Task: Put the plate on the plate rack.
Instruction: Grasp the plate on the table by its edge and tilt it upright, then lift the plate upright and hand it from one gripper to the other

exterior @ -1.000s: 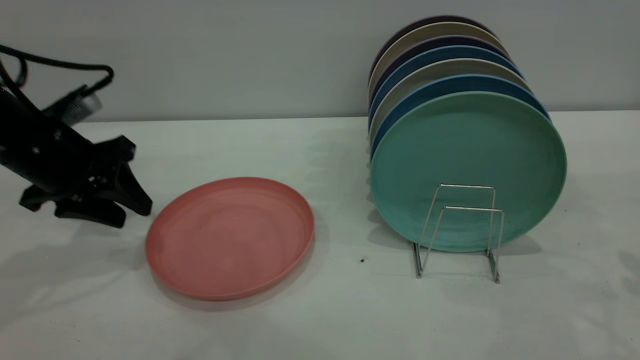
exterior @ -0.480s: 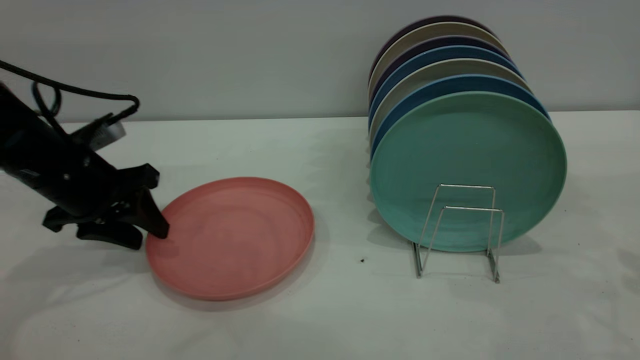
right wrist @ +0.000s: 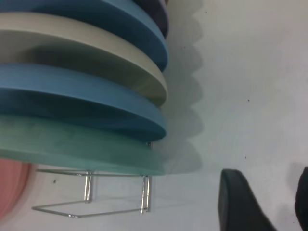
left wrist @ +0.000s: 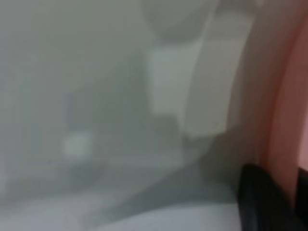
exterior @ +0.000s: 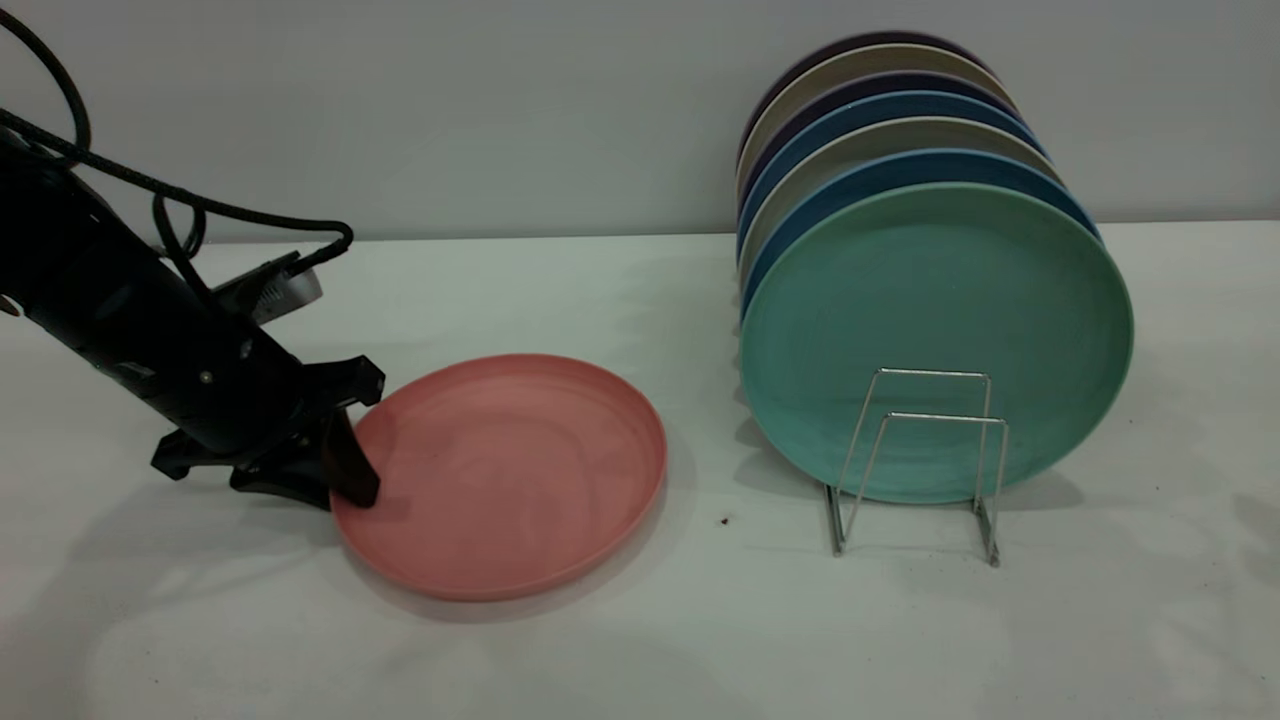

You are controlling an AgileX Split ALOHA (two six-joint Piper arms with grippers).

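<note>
The salmon-pink plate (exterior: 510,475) lies flat on the white table, left of centre. My left gripper (exterior: 340,482) is low at the plate's left rim, nearly closed, with the rim between its fingers; one finger (exterior: 350,470) rests over the rim. In the left wrist view the pink rim (left wrist: 291,120) runs between the dark fingertips (left wrist: 260,202). The silver wire plate rack (exterior: 925,440) stands at the right with its two front loops bare. My right gripper (right wrist: 272,207) shows only in its wrist view, open and empty beside the rack (right wrist: 86,192).
A teal-green plate (exterior: 935,340) stands upright in the rack, with several blue, beige and dark plates behind it. The grey wall lies close behind the table. A small dark speck (exterior: 723,520) lies between the pink plate and the rack.
My left gripper moved right and down to the plate's left rim and closed in around it. The pink plate slid a little to the right, toward the rack.
</note>
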